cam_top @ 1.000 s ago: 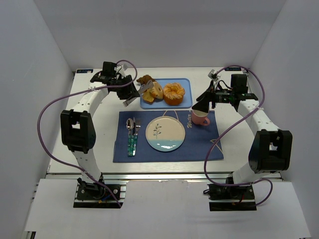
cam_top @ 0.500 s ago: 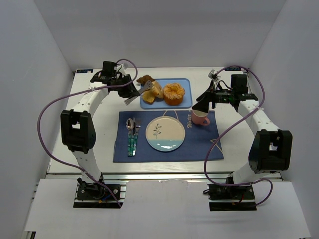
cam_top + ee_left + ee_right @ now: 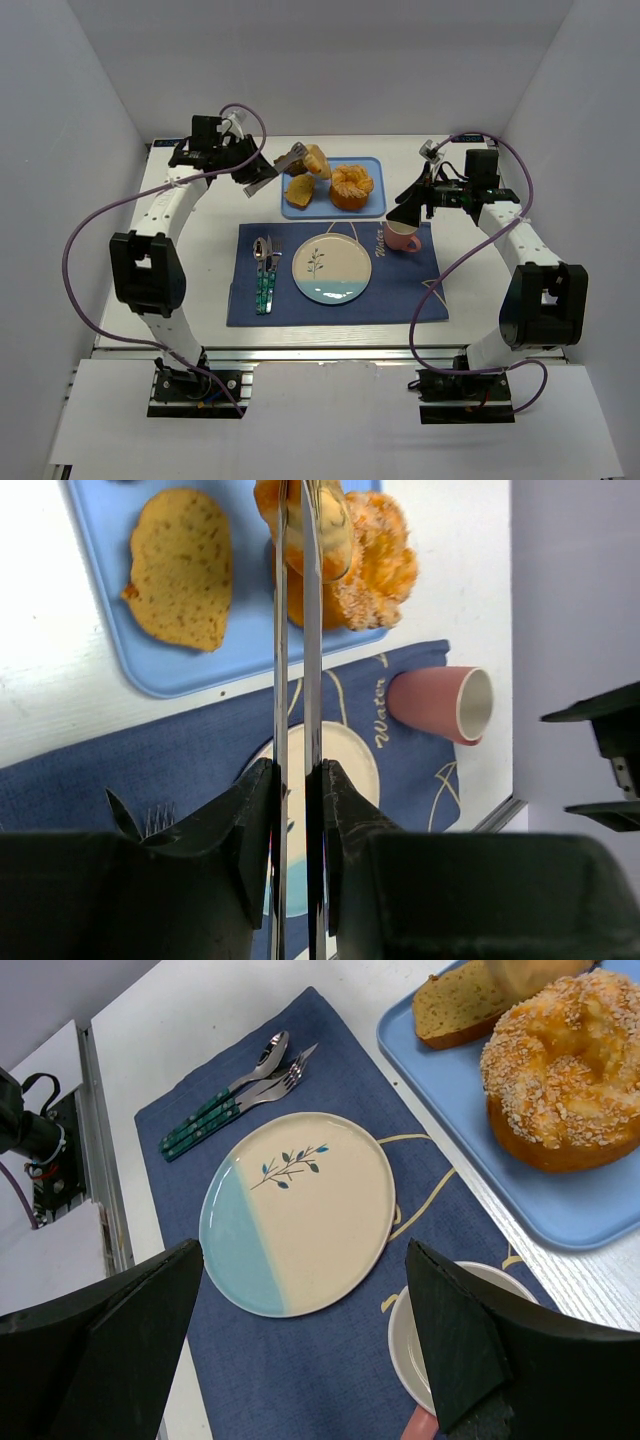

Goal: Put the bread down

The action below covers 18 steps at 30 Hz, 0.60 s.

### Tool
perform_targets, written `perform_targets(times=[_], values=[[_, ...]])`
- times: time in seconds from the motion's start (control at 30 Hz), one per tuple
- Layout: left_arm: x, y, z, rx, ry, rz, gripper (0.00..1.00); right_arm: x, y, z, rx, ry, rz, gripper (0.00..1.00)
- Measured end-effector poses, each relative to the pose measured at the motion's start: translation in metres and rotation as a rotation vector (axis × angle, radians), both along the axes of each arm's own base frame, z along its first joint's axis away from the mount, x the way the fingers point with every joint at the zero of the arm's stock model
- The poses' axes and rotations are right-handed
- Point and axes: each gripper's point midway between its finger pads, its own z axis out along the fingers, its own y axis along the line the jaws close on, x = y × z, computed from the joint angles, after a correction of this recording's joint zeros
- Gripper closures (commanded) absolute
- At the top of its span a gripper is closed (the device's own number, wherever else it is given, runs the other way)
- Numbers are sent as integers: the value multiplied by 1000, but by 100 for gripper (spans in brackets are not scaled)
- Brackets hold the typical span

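Left gripper (image 3: pixel 273 175): fingers nearly together, squeezing metal tongs that grip golden-tan bread piece (image 3: pixel 318 160), held raised over far-left part of blue rectangular plastic tray (image 3: pixel 373 166). Yellow-orange bread slice (image 3: pixel 297 192) flat on tray, left side. Sugar-crusted orange bun (image 3: pixel 350 187) on tray, right side. Right gripper (image 3: pixel 403 208): fingers spread wide, nothing between them, just off tray's near-right corner, above pink mug (image 3: pixel 403 238).

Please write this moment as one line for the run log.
left gripper: shut on metal tongs gripping plain golden bread ring | right gripper: open, by pink cup | yellow-orange bread slice: on blue tray
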Motion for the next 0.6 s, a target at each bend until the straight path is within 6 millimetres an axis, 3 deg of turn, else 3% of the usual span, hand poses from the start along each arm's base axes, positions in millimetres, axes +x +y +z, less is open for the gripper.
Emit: perform_targets(times=[0.23,0.6], values=[[-25,0,30,-31,-62,-54,100,0,-1,0,1,0,-3,13],[-147,1,29,-97,-28,-160,100,-1,-1,1,9,2,6,13]])
